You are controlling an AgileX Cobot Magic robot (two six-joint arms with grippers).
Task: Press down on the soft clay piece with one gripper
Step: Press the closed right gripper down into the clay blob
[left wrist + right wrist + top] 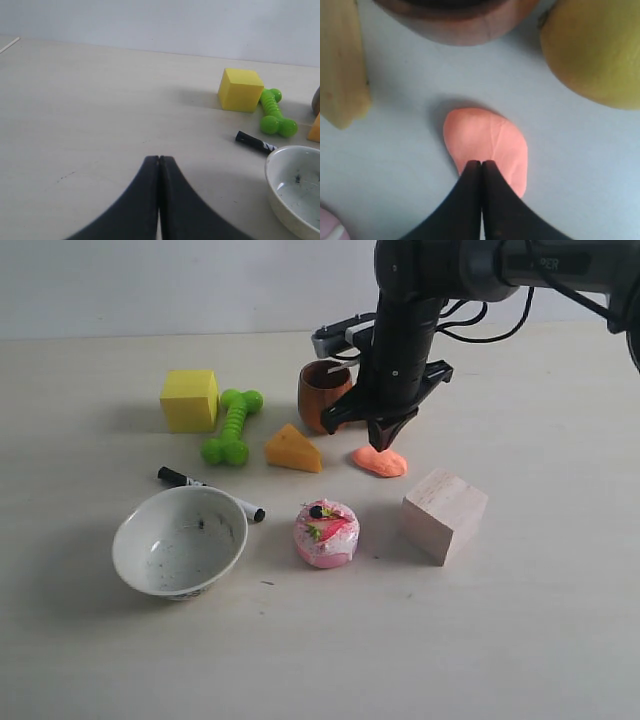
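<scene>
Right of center, your right gripper [383,443] is clenched, tips at the far edge of the soft clay piece [381,463], which lies btwn brown cup [320,392] & wood block [445,512]. Risk: off-center press could slide off, or clay sticks & lifts w/ the tips. Contact itself is hidden under the tips; can't tell depth.

The only legible lettering was a pale fragment reading "PER" on the dark robot arm [520,265], at the top edge of the exterior view. The black marker [255,142] bore white printing too small to read.
</scene>
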